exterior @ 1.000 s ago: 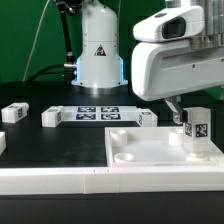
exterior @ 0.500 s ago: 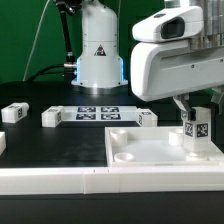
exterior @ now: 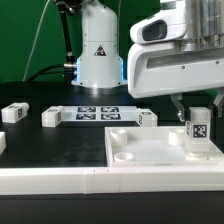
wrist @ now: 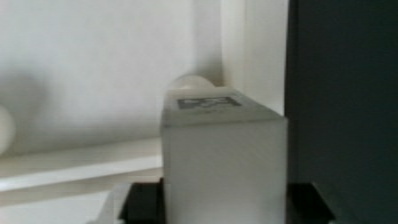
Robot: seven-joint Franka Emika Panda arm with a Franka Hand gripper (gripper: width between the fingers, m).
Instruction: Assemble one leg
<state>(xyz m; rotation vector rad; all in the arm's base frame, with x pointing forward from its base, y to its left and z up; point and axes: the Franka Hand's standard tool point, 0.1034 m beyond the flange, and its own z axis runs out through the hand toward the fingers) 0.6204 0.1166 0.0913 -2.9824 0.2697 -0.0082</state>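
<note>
My gripper (exterior: 198, 108) is shut on a leg (exterior: 198, 136), a white stubby block with a black-and-white tag facing the camera. It holds the leg upright over the right end of the large white panel (exterior: 140, 152), with the leg's lower end at the panel's surface. I cannot tell whether it sits in a socket. In the wrist view the leg (wrist: 222, 140) fills the middle, between the dark finger pads (wrist: 146, 203) of the gripper (wrist: 222, 205), with the white panel (wrist: 89, 90) behind.
Three more legs lie on the black table: one at the exterior view's left (exterior: 14, 113), one (exterior: 52, 117) and one (exterior: 148, 118) beside the marker board (exterior: 97, 112). The robot base (exterior: 98, 50) stands behind. A round socket (exterior: 127, 157) shows in the panel.
The gripper has turned slightly. The other legs and the panel have not moved.
</note>
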